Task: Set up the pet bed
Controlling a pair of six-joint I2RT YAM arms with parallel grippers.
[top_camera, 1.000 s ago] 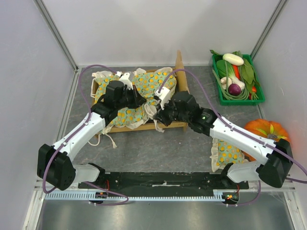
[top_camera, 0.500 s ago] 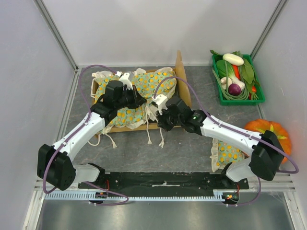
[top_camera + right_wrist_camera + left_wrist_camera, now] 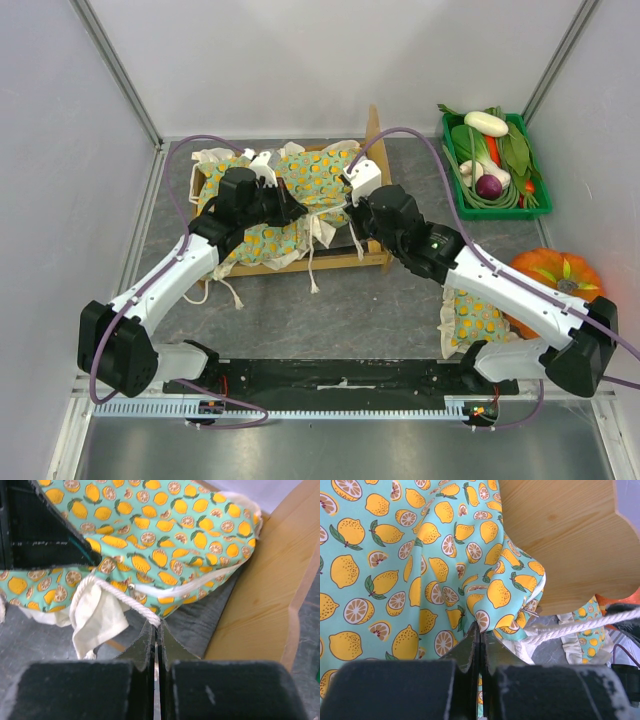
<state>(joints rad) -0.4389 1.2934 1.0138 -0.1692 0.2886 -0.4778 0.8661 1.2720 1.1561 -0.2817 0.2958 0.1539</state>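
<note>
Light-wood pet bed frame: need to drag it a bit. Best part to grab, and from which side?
Probably the tall wavy-topped headboard of the light-wood pet bed, coming down from above and pinching across the thin board near its top edge. It stands upright and bare at the bed's right end, while the lemon-print ruffled blanket drapes over most of the rest.

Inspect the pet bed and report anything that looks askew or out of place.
The lemon-print blanket lies bunched across the pet bed, not flat, its ruffled edge hanging over the near rail and its white cords dangling onto the table. The matching pillow sits off the bed, beside the pumpkin.
</note>
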